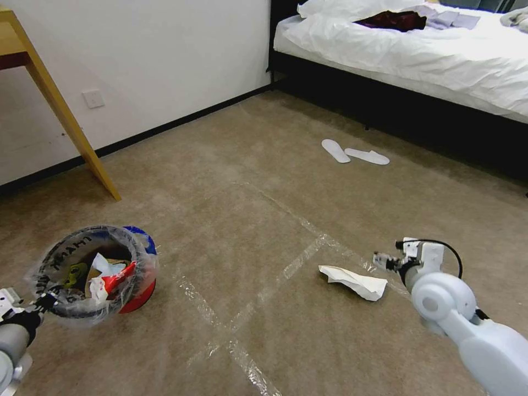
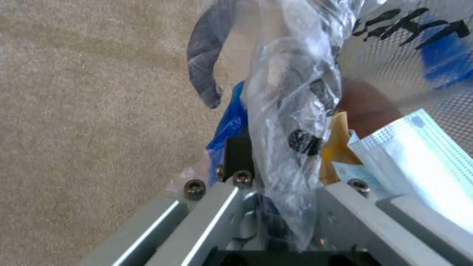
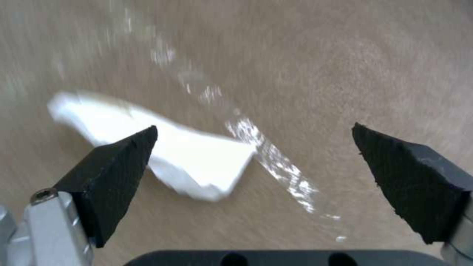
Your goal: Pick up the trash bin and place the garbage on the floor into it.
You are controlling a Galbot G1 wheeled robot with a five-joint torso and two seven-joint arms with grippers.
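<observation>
The trash bin (image 1: 138, 297), red with a clear printed bag over its rim, hangs tilted at the lower left above the floor (image 1: 236, 181). My left gripper (image 1: 39, 303) is shut on its near rim. In the left wrist view the left gripper (image 2: 281, 159) pinches the crinkled bag and rim (image 2: 291, 92). Inside lie a light-blue mask (image 2: 419, 155), brown paper (image 2: 337, 147), white tissue (image 1: 102, 265) and a red wrapper (image 1: 118, 279). A crumpled white tissue (image 1: 355, 281) lies on the carpet beside a tape line. My right gripper (image 1: 383, 262) is open just right of it. In the right wrist view the tissue (image 3: 197, 162) sits below the open right gripper (image 3: 254, 127), toward one fingertip (image 3: 118, 162).
Two white slippers (image 1: 355, 153) lie farther out near a bed (image 1: 418, 49) with white covers at the back right. A yellow table leg (image 1: 71, 126) slants down at the back left by the white wall. Shiny tape lines (image 1: 275, 275) cross the carpet.
</observation>
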